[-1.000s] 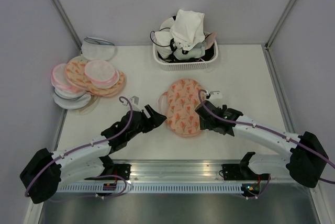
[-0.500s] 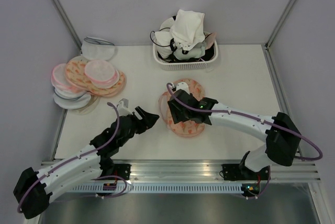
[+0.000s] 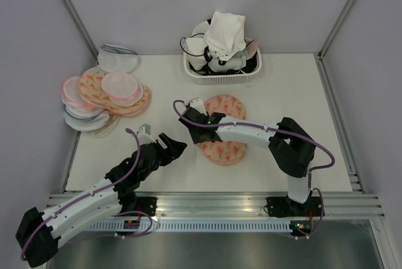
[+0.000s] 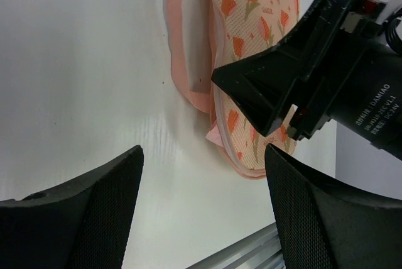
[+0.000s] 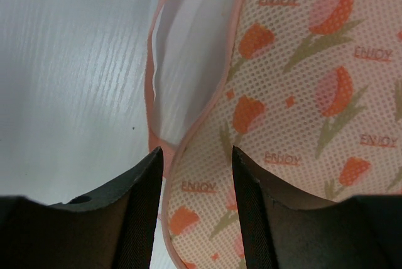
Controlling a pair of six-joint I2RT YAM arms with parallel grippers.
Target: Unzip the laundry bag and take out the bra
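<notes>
Judging progress from how things lie, we put the task in its first step: the bag [image 3: 225,151] lies flat on the table [image 3: 157,93], near its middle and well apart from the pile of similar pouches [image 3: 103,93] at the left and the basket [image 3: 221,68] at the back. We see no bra pulled out of it.

Our right gripper [image 5: 196,151] reaches across the bag to its left edge. Its fingers are partly spread, and the pink zip edging runs up between them. They straddle the edging rather than pinch it, as far as we can tell, and we can make out no zip pull in the wrist view.

Beside that edging, a pale panel [image 5: 182,74] shows between two pink borders. It may be the mouth of the bag parted a little, or only the lower half of the shell. We cannot tell which, nor whether any of it is the bra. If the bra is there at all, it is inside and hidden.

Our left gripper [image 4: 202,153] hovers just beside the bag's left edge, fingers wide apart and holding nothing, clear of the fabric.

So we count little as done. Left to do are finding and gripping the pull, running the zip round the rim, and lifting the bra out.
</notes>
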